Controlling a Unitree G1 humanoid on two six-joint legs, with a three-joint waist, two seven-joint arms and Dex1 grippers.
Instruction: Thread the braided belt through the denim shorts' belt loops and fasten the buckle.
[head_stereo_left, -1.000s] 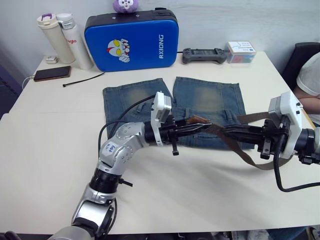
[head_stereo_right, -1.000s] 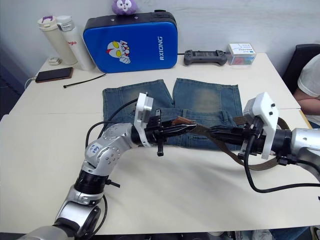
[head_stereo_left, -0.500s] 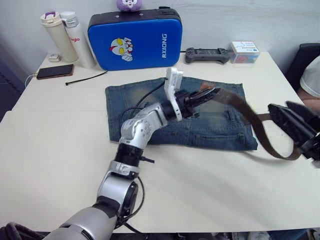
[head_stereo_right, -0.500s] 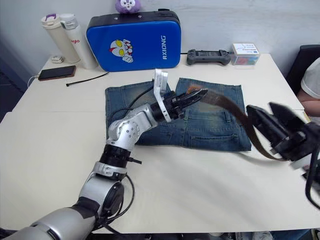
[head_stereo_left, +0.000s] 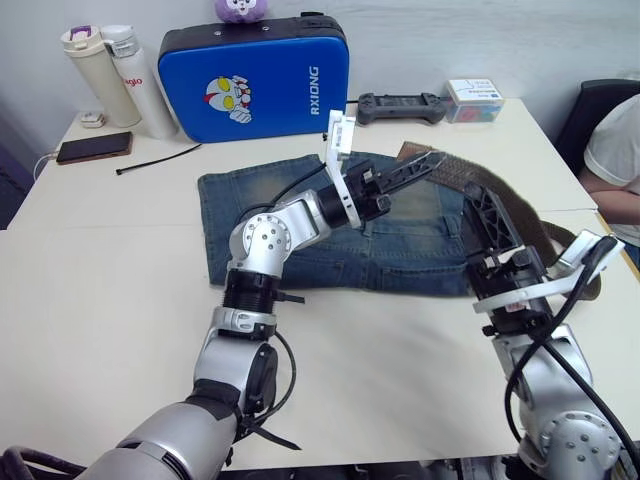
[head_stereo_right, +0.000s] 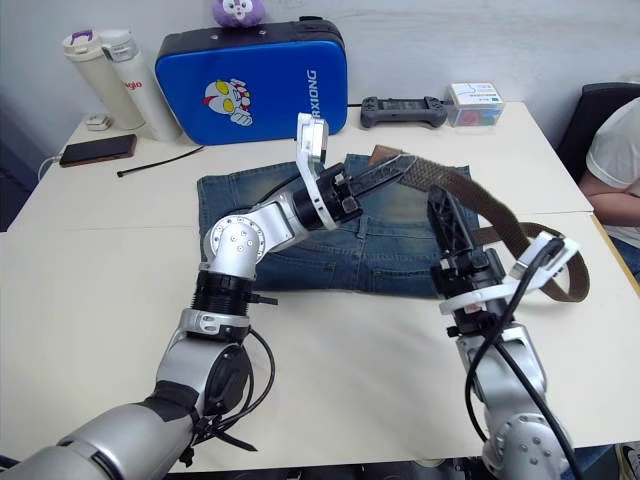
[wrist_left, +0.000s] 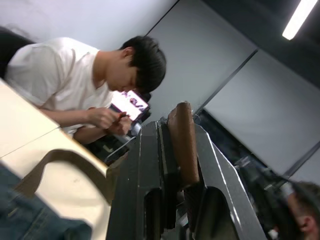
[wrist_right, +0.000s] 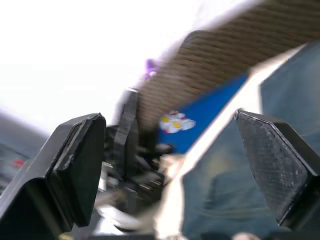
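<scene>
Overhead, the braided belt (head_stereo_right: 470, 196) arcs above the denim shorts (head_stereo_right: 260, 195), which lie flat near the middle of the table (head_stereo_right: 90, 300), toward its far edge. One end of the belt is pinched between the closed fingers of the left gripper (head_stereo_right: 385, 175), raised over the shorts' far right part; the left wrist view shows the brown strap clamped between the two black fingers (wrist_left: 150, 165). From there the strap sweeps toward the table's right edge and loops back down by the right arm. The right gripper (head_stereo_left: 490, 215) points upward beside the shorts' right side, its fingers (wrist_right: 75, 160) spread wide with nothing between them. A blue case (head_stereo_right: 255, 80) stands along the far edge, with two bottles (head_stereo_right: 110, 70), a phone (head_stereo_right: 98, 150) and a black cable tie (head_stereo_right: 160, 160) toward the far left corner, a game controller (head_stereo_right: 403, 106) and a small box (head_stereo_right: 475, 100) toward the far right. A person in a white shirt (wrist_left: 65, 80) sits past the right edge.
</scene>
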